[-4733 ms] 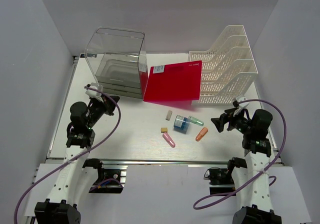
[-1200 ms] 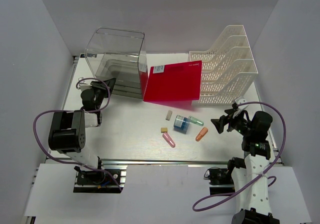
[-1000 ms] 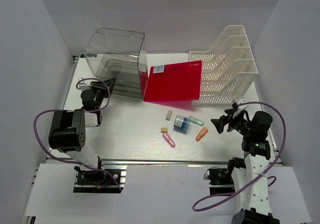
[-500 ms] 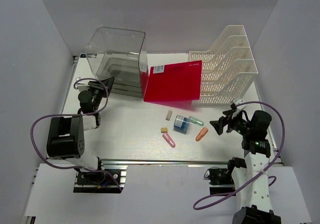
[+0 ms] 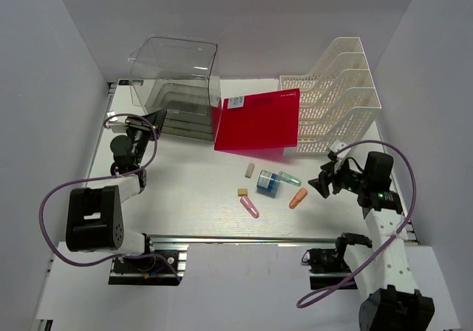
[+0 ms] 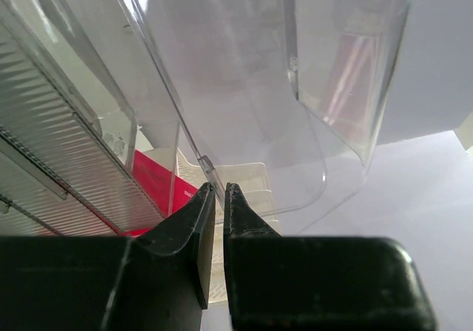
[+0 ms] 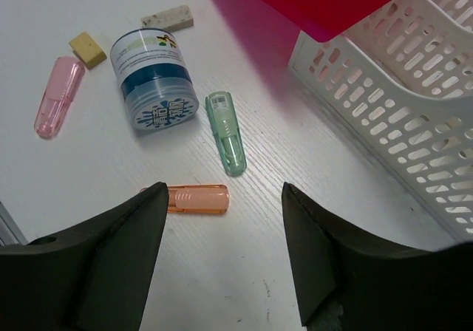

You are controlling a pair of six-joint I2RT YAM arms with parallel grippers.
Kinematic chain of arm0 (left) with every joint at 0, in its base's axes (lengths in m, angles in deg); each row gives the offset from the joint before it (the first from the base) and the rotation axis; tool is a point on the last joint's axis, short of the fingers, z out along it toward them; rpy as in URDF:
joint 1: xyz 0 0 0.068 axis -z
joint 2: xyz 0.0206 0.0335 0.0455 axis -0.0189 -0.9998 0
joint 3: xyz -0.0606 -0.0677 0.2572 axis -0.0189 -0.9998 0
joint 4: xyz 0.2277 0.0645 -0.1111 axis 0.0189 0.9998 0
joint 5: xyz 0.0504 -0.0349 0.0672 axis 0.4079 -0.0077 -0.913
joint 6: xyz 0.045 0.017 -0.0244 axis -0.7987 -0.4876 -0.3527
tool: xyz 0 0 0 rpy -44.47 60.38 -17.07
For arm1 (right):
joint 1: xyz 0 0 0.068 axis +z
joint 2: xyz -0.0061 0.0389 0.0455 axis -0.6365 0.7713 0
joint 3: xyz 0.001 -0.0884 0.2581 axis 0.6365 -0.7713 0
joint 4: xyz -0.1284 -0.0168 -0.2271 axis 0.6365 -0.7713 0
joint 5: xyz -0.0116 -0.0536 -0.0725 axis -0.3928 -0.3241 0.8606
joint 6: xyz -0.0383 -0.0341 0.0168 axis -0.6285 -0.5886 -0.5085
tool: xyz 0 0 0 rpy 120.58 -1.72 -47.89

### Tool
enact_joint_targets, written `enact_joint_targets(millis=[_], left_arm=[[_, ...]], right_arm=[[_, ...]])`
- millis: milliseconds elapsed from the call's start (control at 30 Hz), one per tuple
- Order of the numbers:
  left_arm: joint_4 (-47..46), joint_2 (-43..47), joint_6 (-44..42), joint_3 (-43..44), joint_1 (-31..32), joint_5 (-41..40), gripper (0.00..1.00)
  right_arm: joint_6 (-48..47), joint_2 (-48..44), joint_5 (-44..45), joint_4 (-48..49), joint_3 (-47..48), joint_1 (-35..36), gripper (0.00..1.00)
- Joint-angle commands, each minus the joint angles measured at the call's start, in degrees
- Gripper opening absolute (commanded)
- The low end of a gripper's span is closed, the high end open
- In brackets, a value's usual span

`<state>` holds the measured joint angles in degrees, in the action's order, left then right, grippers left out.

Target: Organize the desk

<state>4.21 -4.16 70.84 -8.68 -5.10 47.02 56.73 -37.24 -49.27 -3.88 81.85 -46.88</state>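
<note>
**A:** Where is the desk sitting?

**B:** The desk (image 5: 192, 190) is filling the middle of the top view, white and matte. Its silver rail (image 5: 244, 238) is running along the lower edge, just above the arm bases.

**A:** What is lying on it?

**B:** A small cluster is lying right of centre. There is a blue-labelled jar (image 5: 268, 182), with a green tube (image 5: 290, 178) just beside it and an orange tube (image 5: 298, 198) below that. A pink tube (image 5: 250, 206), a yellow eraser (image 5: 242, 192) and a grey eraser (image 5: 250, 170) are sitting to the jar's left, the yellow eraser touching the end of the pink tube.

**A:** And further back?

**B:** A clear drawer box (image 5: 177, 80) is standing at the upper left and a white mesh file rack (image 5: 340, 94) at the upper right. A red folder (image 5: 255, 120) is leaning between them, its right side resting against the rack.

**A:** What is the left gripper doing?

**B:** The left gripper (image 5: 151, 117) is reaching up to the box's lower left corner. In its wrist view the fingers (image 6: 192, 220) are standing almost together, pinching a thin clear edge of the box.

**A:** And the right gripper?

**B:** The right gripper (image 5: 324, 183) is hovering at the right of the cluster. Its fingers (image 7: 118, 257) are spread wide apart and holding nothing, with the orange tube showing between them on the desk below.
</note>
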Motion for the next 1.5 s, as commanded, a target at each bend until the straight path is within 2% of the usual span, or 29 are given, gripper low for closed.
enact_joint_targets(millis=[0, 33, 67, 100, 133, 233, 267, 300, 333, 400, 500, 533, 600, 800, 1267, 1467], left_arm=[[-3.1, 4.4, 0.6, 0.1, 0.2, 1.9, 0.06], [-2.8, 4.8, 0.6, 0.0, 0.2, 1.9, 0.06], [-2.5, 5.3, 0.7, -0.2, 0.2, 2.0, 0.06], [-2.5, 6.2, 0.7, -0.2, 0.2, 1.9, 0.06], [-2.2, 6.5, 0.7, -0.1, 0.2, 2.0, 0.06], [-1.6, 8.0, 1.0, -0.1, 0.2, 2.0, 0.06], [-0.8, 8.5, 1.0, 0.2, 0.2, 1.9, 0.06], [-0.4, 9.0, 1.0, 0.2, 0.2, 1.9, 0.06], [0.3, 9.4, 1.0, 0.4, 0.2, 1.7, 0.06], [0.7, 9.8, 0.9, 0.8, 0.2, 1.6, 0.06], [1.3, 10.5, 1.0, 1.1, 0.2, 1.8, 0.06], [1.6, 10.8, 0.9, 1.3, 0.2, 1.9, 0.06], [1.9, 11.2, 1.0, 1.5, 0.2, 1.9, 0.06], [4.1, 12.5, 0.7, 2.3, 0.2, 2.0, 0.06], [4.4, 12.5, 0.9, 2.9, 0.2, 1.4, 0.06], [4.9, 12.5, 0.8, 3.7, 0.2, 1.5, 0.06]], right_arm=[[-7.1, 4.9, 3.8, -2.3, 4.4, 2.3, 0.66], [-7.3, 6.0, 4.3, -2.2, 5.8, 3.8, 0.60], [-7.6, 6.9, 4.9, -2.0, 6.3, 5.6, 0.47], [-7.8, 9.3, 6.3, -2.0, 6.9, 6.6, 0.40], [-7.8, 10.3, 7.1, -2.0, 8.0, 10.7, 0.24], [-7.2, 14.2, 9.9, -0.7, 9.1, 15.7, 0.07], [-6.8, 16.1, 10.6, -0.2, 9.4, 19.1, 0.08], [-5.8, 17.2, 10.9, 0.2, 9.6, 20.1, 0.14], [-5.3, 18.1, 11.3, 1.1, 10.3, 21.2, 0.29], [-4.6, 21.2, 13.1, 1.9, 10.9, 25.6, 0.47], [-3.7, 25.2, 16.1, 3.3, 12.7, 30.3, 0.64], [-3.1, 26.3, 16.8, 3.9, 13.1, 32.0, 0.79], [-2.4, 29.9, 19.2, 4.8, 14.9, 34.0, 0.89], [0.6, 36.2, 27.2, 6.8, 19.5, 38.7, 0.89], [-1.7, 46.3, 32.9, 2.7, 22.6, 44.9, 0.89], [-2.5, 47.2, 35.2, 2.4, 22.2, 45.8, 0.80]])
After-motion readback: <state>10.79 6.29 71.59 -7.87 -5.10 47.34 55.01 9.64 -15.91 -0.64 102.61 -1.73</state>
